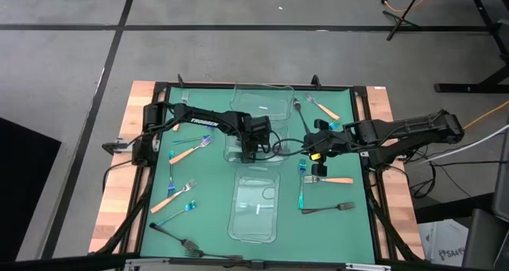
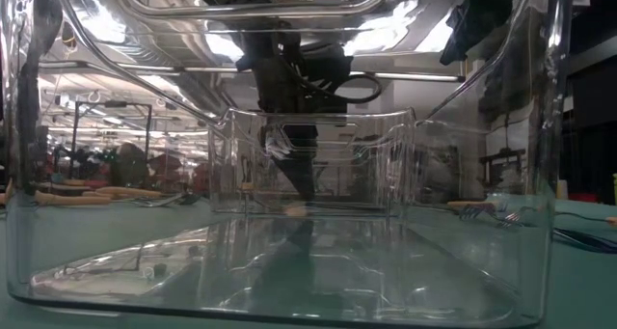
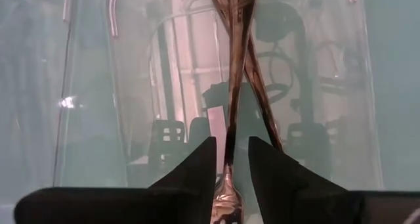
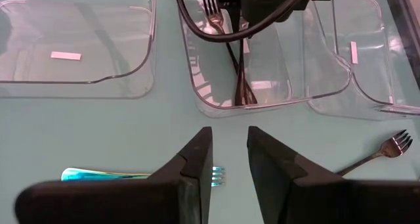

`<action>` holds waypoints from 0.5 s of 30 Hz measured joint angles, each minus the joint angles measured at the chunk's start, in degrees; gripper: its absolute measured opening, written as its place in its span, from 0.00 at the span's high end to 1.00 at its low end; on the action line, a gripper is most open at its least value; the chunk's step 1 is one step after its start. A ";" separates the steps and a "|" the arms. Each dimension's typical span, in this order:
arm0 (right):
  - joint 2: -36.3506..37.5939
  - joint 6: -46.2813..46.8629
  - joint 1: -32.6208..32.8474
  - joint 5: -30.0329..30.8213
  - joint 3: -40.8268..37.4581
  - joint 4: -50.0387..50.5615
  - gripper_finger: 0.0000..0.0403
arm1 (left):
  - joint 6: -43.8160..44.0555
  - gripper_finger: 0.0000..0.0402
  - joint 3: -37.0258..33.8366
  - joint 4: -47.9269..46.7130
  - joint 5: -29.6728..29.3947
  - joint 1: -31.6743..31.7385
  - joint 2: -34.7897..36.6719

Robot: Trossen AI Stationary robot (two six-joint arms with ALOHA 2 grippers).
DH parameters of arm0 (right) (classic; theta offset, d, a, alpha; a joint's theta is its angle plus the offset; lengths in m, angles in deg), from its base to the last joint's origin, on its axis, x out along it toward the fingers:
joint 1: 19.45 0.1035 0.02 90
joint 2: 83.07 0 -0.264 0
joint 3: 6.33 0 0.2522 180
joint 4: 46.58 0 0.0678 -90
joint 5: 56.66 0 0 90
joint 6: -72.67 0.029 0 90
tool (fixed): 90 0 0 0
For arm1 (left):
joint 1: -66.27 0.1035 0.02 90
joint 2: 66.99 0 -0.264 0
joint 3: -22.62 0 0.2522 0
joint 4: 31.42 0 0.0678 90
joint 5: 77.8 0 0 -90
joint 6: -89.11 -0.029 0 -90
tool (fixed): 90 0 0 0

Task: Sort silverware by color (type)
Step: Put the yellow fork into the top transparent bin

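Two dark grey forks (image 3: pixel 244 66) lie crossed on the floor of the middle clear container (image 1: pixel 235 153). My left gripper (image 3: pixel 231 145) points down into that container, open, its fingers standing on either side of one fork's end (image 3: pixel 227 184) without a plain touch. In the high view the left gripper (image 1: pixel 250 150) is at the table's middle. My right gripper (image 4: pixel 230 152) hovers open over the green mat to the right (image 1: pixel 314 172), nothing between its fingers. A blue-teal fork (image 4: pixel 131 176) lies on the mat just beside it.
A second clear container (image 1: pixel 262 102) stands at the far side and a third (image 1: pixel 254 209) at the near side. Orange-handled forks (image 1: pixel 191 150), blue-teal forks (image 1: pixel 302 193) and dark forks (image 1: pixel 328 208) lie scattered on the mat on both sides. Cables loop between the arms (image 1: pixel 286 148).
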 joint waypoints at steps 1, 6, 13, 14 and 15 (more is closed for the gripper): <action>0.00 0.00 0.00 0.00 0.00 0.00 0.79 | 0.00 0.79 0.00 -0.02 0.00 -0.27 0.02; 0.00 0.00 0.00 0.00 0.00 0.00 0.79 | -0.02 0.79 -0.02 -0.09 0.13 -1.79 0.68; 0.00 0.02 0.00 0.48 0.00 -0.13 0.79 | 0.15 0.79 -0.04 -0.13 -3.10 -2.56 4.92; 0.00 0.02 0.00 0.56 0.00 -0.16 0.79 | 0.34 0.79 -0.04 -0.25 -3.14 -2.56 5.63; 0.00 0.01 0.00 0.76 0.00 -0.26 0.78 | 0.42 0.79 -0.04 -0.23 -3.15 -2.56 6.53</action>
